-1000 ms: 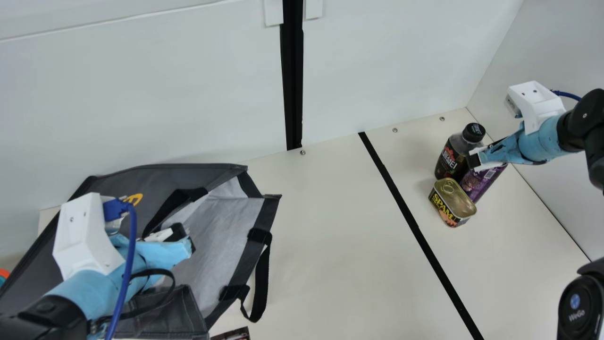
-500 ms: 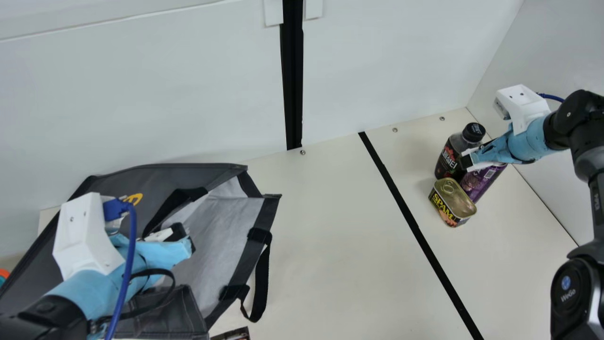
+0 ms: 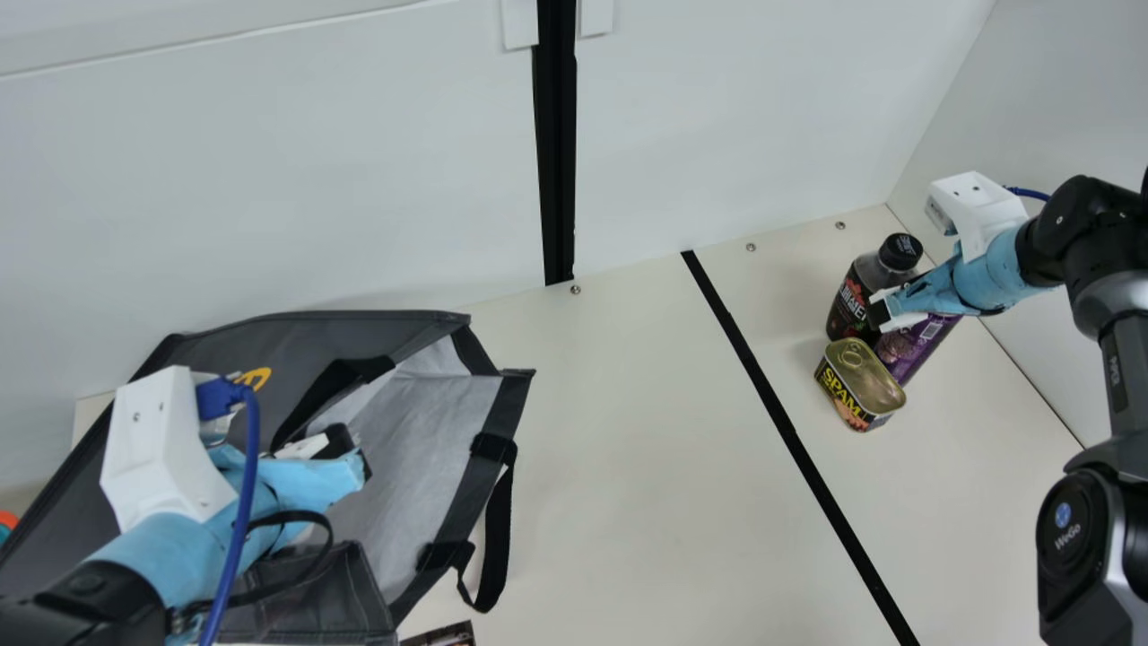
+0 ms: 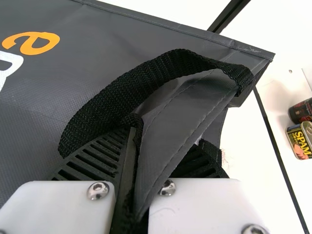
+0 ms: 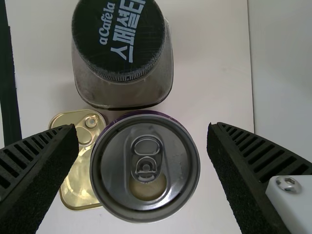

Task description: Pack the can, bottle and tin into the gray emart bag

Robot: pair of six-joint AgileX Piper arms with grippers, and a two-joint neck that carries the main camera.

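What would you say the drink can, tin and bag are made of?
The drink can: probably aluminium, satin silver on top, rim rolled. The tin: apparently metal, glossy gold on top with highlights. The bag: perhaps coated fabric, matte with stitched seams.

3 grocery items and 1 bag on this table, folks
So the haul is 1 can (image 5: 146,197), 1 bottle (image 3: 847,305) and 1 tin (image 3: 865,377), plus 1 gray bag (image 3: 413,440). I also get 1 black strip (image 3: 762,386) on the tabletop, 3 screws (image 3: 751,247) by its back edge, 2 blue cables (image 3: 242,502) and 1 partly cut-off dark printed thing (image 3: 444,635), lol.
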